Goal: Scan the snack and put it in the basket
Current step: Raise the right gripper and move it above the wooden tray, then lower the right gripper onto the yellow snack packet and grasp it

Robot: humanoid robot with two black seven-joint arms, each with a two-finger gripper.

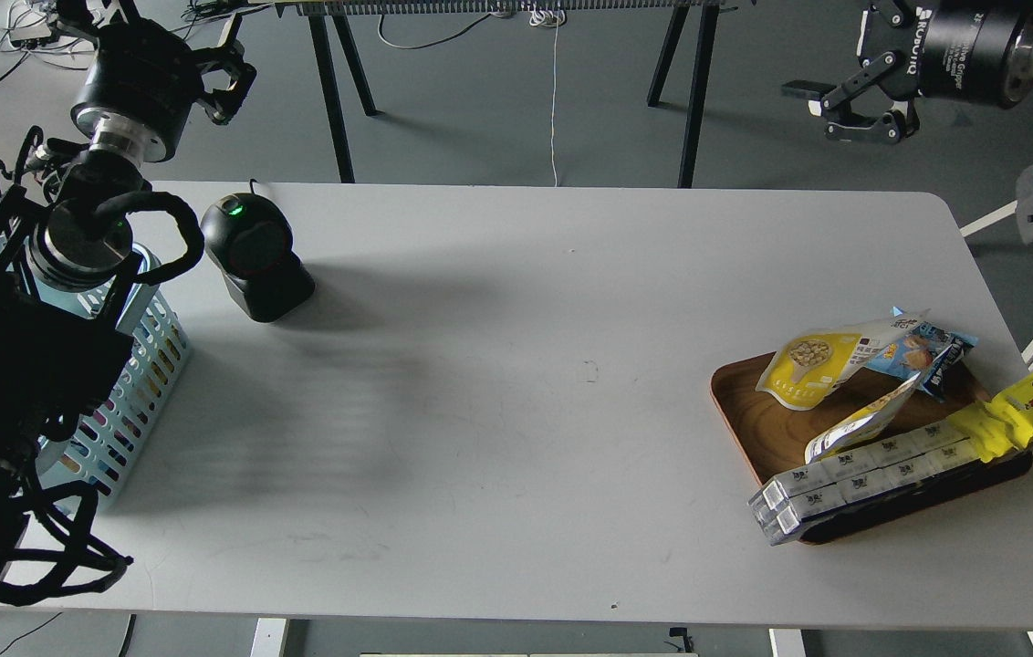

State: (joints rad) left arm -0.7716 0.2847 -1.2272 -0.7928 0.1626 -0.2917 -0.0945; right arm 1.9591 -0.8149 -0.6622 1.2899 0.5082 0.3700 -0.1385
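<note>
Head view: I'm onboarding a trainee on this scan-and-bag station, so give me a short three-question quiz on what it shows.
1. True or false: the snack pouch is already in the blue basket.
2. Multiple choice: the black scanner stands A) on the wooden tray, B) on the table's far left part, beside the basket, C) in the right tool.
3. Short answer: is the left tool or the right tool holding anything?

Key:
1. False. The pouch sits on the wooden tray at the right.
2. B.
3. No. Both are raised beyond the table's far edge, fingers apart and empty.
</note>
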